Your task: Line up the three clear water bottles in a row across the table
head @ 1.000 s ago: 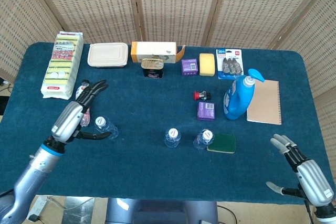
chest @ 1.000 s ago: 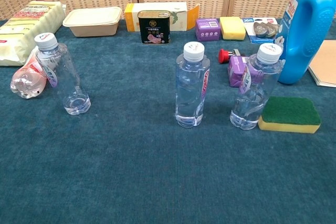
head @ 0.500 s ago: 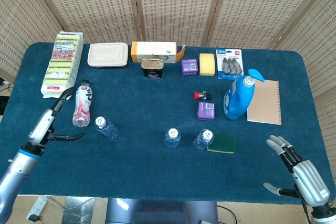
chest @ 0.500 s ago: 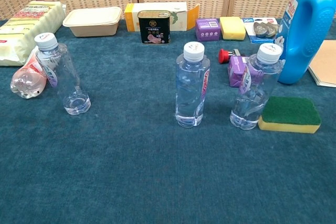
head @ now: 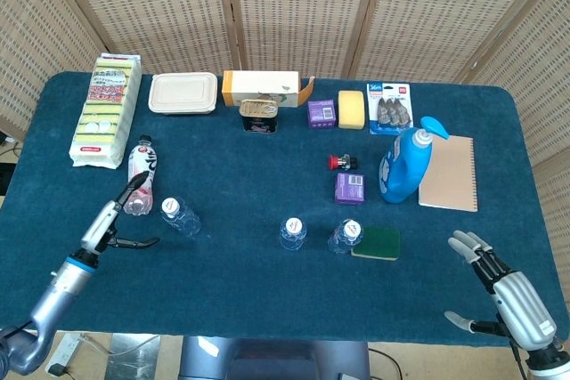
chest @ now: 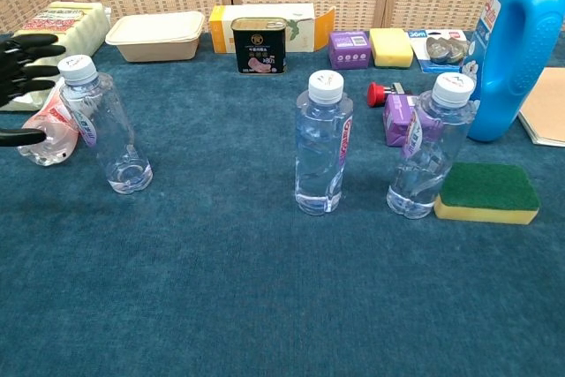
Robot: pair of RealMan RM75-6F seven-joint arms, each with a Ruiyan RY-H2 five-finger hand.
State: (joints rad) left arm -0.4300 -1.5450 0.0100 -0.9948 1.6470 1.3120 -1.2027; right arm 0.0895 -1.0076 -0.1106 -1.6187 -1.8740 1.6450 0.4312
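Observation:
Three clear water bottles stand on the blue table: the left bottle (head: 179, 217) (chest: 108, 126) is upright near a pink bottle, the middle bottle (head: 292, 233) (chest: 322, 144) is upright, and the right bottle (head: 345, 236) (chest: 433, 147) is upright beside a green sponge. My left hand (head: 110, 222) (chest: 24, 64) hovers open just left of the left bottle, fingers spread, holding nothing. My right hand (head: 505, 294) is open at the table's near right corner, far from the bottles.
A pink bottle (head: 140, 175) (chest: 46, 134) lies behind the left bottle. A green sponge (head: 375, 242) touches the right bottle. A blue detergent bottle (head: 405, 165), notebook (head: 449, 173), purple box (head: 350, 188), can (head: 258, 116), boxes and sponge pack (head: 107, 109) line the back.
My left hand drew back toward the left edge, then came forward again to sit just left of the left bottle. The bottles stayed put. The right hand barely moved.

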